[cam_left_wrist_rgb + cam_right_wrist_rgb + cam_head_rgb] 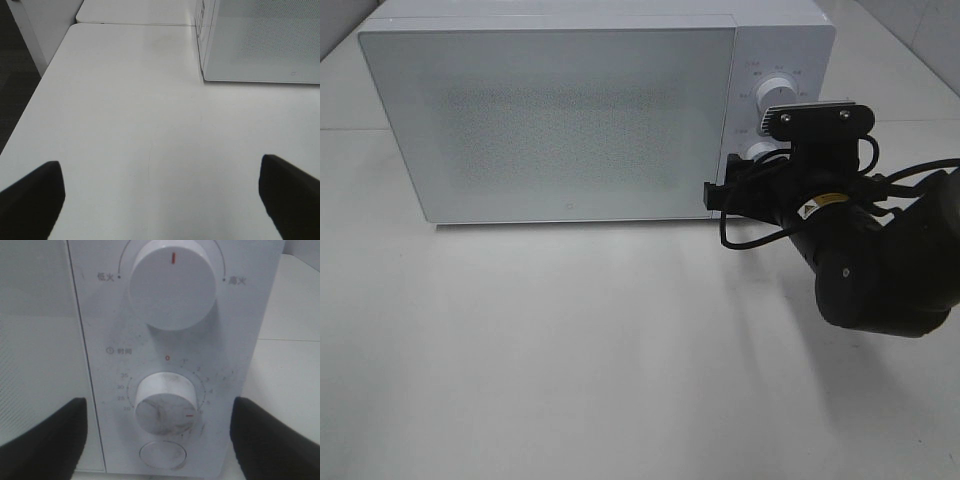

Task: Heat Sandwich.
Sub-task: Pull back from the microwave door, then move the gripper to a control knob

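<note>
The sandwich is out of view in every frame. The white microwave [570, 110] stands at the back of the table with its door closed. My right gripper [740, 185] hovers in front of its control panel. In the right wrist view my right gripper [160, 440] is open, with its black fingers [45, 440] wide on either side of the lower timer knob [165, 402] and not touching it. The knob's red mark points to the right. My left gripper [160, 200] stands open above the bare table [130, 125], holding nothing.
The upper power knob [172, 285] has its red mark pointing straight up, and a round button [162, 455] sits below the timer knob. The microwave's corner [260, 45] shows in the left wrist view. The table's left edge [30, 115] drops to a dark floor.
</note>
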Controlling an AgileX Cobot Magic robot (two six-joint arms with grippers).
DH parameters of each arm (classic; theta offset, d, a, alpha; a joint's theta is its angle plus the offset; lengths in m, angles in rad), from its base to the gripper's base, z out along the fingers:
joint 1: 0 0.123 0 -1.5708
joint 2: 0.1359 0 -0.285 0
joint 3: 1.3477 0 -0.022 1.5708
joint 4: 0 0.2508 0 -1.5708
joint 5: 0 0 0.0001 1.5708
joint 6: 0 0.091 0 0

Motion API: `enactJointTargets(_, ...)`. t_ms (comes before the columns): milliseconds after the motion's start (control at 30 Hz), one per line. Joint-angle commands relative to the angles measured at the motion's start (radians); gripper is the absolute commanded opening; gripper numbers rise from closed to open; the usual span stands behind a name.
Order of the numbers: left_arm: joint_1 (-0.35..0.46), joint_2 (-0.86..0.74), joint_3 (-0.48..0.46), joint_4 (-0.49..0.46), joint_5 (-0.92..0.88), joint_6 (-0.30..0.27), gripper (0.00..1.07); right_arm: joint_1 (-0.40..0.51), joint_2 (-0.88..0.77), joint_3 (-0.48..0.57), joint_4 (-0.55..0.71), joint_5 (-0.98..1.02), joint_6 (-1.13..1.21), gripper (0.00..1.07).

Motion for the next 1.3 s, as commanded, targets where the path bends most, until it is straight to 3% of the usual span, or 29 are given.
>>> enactJointTargets(33,0.004,-0.027,0.005,-0.006,-0.01,-0.006,1.01,-0.022,0.019,-0.03,-0.032,0.015,0.007,0.76)
enactJointTargets(600,0.004,-0.027,0.005,-0.006,-0.01,-0.006,1.01,-0.068,0.067,-0.094,-0.067,0.016,0.028,0.76)
enactJointTargets(900,0.004,-0.027,0.005,-0.006,-0.01,-0.006,1.01,-0.066,0.067,-0.093,-0.067,0.034,0.028,0.67)
enactJointTargets(1067,0.004,-0.027,0.005,-0.006,-0.01,-0.006,1.01,-0.066,0.067,-0.093,-0.068,0.04,0.028,0.48)
enactJointTargets(1100,0.004,-0.027,0.005,-0.006,-0.01,-0.006,1.01,-0.066,0.067,-0.093,-0.068,0.041,0.028,0.35)
enactJointTargets(1167,0.004,-0.027,0.005,-0.006,-0.01,-0.006,1.01,-0.066,0.067,-0.093,-0.068,0.045,0.027,0.22)
enactJointTargets(1200,0.004,-0.027,0.005,-0.006,-0.01,-0.006,1.01,-0.066,0.067,-0.093,-0.068,0.045,0.027,0.22)
enactJointTargets(1233,0.004,-0.027,0.005,-0.006,-0.01,-0.006,1.01,-0.066,0.067,-0.093,-0.068,0.045,0.026,0.11)
enactJointTargets(1300,0.004,-0.027,0.005,-0.006,-0.01,-0.006,1.01,-0.066,0.067,-0.093,-0.068,0.044,0.026,0.04)
